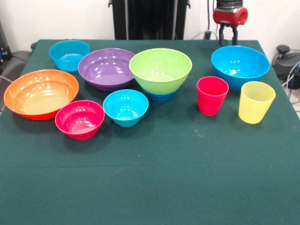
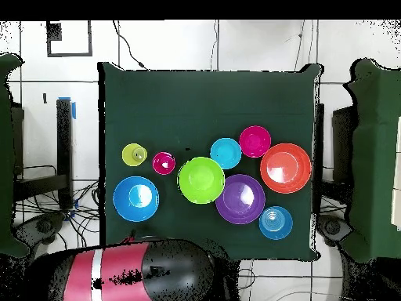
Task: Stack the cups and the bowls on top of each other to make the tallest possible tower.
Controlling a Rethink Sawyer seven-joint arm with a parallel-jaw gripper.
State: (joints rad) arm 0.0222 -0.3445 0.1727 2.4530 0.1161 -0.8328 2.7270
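**Bowls and cups spread across the green table, one pair stacked**

Nearest the camera sit the pink-red bowl [image 1: 79, 119] and, just beside it, a small cyan bowl [image 1: 125, 107]. Behind them the large orange bowl [image 1: 41, 93] touches the pink-red one, with the purple bowl [image 1: 107, 68] and a light blue bowl [image 1: 69, 55] farther back. At centre the lime green bowl [image 1: 161, 70] rests on a small dark blue bowl [image 1: 161, 96], making the only stack. Off to the side stand the red-pink cup [image 1: 212, 95] and the yellow cup [image 1: 256, 101], both upright and near each other, in front of the bright blue bowl [image 1: 240, 66]. The gripper [image 1: 228, 35] hangs at the table's far edge behind that bowl, fingers spread and holding nothing.
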